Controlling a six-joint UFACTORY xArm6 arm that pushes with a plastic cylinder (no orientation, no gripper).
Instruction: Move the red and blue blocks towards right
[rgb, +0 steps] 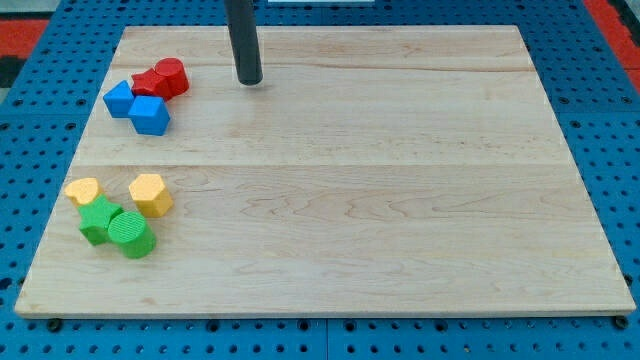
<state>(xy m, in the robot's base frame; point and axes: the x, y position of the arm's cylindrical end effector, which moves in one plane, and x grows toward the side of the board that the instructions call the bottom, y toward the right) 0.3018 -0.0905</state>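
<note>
Two red blocks sit at the board's upper left: a red cylinder (173, 74) and a flatter red block (150, 82) touching it on its left. Two blue blocks lie just below them: a blue block (119, 98) at the far left and a blue cube (150, 115) to its right. My tip (249, 80) rests on the board to the right of the red cylinder, a short gap away from it, touching no block.
Lower left holds a yellow heart-like block (83, 190), a yellow hexagonal block (150, 194), a green block (97, 218) and a green cylinder (131, 233). The wooden board (350, 200) lies on a blue pegboard table.
</note>
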